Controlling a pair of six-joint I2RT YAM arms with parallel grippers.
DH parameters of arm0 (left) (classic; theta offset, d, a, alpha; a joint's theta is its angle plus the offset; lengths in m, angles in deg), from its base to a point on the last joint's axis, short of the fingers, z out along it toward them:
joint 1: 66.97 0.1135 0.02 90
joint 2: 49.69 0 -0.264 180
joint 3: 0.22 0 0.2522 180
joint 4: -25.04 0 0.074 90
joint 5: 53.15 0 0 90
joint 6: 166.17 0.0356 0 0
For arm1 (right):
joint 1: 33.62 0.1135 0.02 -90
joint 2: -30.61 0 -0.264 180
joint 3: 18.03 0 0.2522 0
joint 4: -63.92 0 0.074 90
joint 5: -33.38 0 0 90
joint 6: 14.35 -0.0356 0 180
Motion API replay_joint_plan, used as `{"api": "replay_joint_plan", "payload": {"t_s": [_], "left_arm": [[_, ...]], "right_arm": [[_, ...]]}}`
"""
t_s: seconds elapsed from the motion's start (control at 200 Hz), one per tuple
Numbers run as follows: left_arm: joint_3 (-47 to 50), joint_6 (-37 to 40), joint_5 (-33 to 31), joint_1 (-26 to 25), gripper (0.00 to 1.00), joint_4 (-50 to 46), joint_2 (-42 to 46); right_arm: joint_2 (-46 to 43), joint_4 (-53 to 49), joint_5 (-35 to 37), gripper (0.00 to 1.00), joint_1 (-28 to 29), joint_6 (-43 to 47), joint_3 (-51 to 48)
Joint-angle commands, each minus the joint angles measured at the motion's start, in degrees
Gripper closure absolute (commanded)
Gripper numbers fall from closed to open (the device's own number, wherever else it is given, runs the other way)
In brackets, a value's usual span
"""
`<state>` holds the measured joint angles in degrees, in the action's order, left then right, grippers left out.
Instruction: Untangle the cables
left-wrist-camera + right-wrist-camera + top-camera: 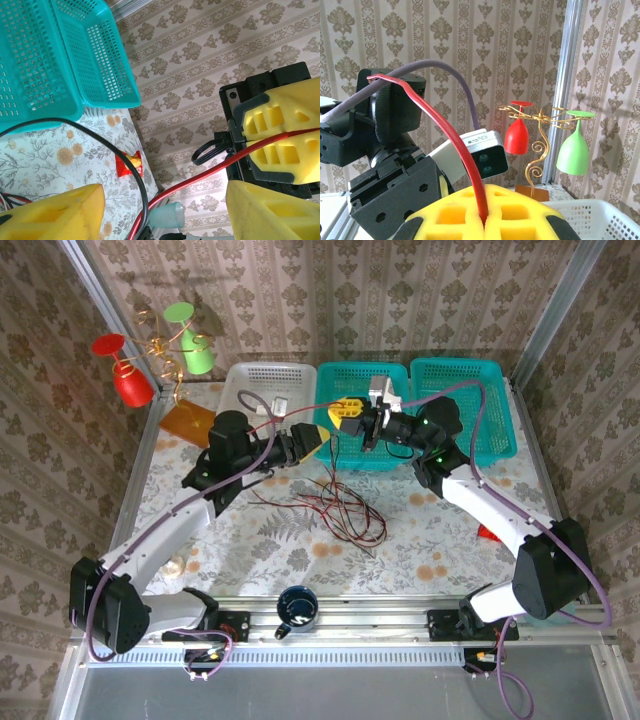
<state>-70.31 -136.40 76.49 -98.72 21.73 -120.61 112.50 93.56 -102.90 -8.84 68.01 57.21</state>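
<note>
A loose heap of thin red and black cables point(335, 508) lies on the flowered table point(250, 540) between the arms. One red cable point(447, 130) rises from it, and my right gripper point(484, 222) is shut on it, its yellow fingers pressed together around the strand above the middle basket. My left gripper point(165, 200) faces it from the left, open with a wide gap. The same red cable point(200, 175) runs outside that gap, over the left gripper's wrist. A black cable point(107, 145) loops past beside it. From above, the left gripper point(312, 438) and right gripper point(346, 418) are nearly tip to tip.
A white basket point(262, 375) and two teal baskets point(345, 375) point(495, 405) line the back. A gold wire stand with red and green cups point(160, 345) is at the back left. A dark mug point(297, 608) sits at the front rail, a red wrapper point(488, 533) at the right.
</note>
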Motion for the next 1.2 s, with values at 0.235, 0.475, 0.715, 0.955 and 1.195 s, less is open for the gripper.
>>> {"api": "replay_joint_plan", "payload": {"t_s": [0.235, 0.475, 0.715, 0.955, 1.195], "left_arm": [[2.57, -8.42, 1.24, -1.83, 0.37, 14.11, -3.82], [5.19, -14.33, 0.11, -1.32, 0.46, 25.12, -6.98], [6.31, -16.6, -1.28, -1.04, 0.58, 30.21, -8.64], [5.3, -14.75, -2.37, -0.95, 1.0, 29.75, -8.01], [-3.06, -0.98, -5.91, 0.07, 1.0, 10.95, -2.89]], "right_arm": [[0.27, 6.15, 0.19, 1.0, 1.04, -2.33, 0.55], [-0.37, 7.57, 0.71, 1.0, 1.16, -3.78, -0.64], [-0.68, 7.14, 0.47, 1.0, 1.16, -4.14, -0.74], [-4.16, 3.6, 2.3, 1.0, 0.47, -2.87, -1.52], [-14.44, -5.17, 13.98, 1.0, -3.24, -2.9, -6.89]]}}
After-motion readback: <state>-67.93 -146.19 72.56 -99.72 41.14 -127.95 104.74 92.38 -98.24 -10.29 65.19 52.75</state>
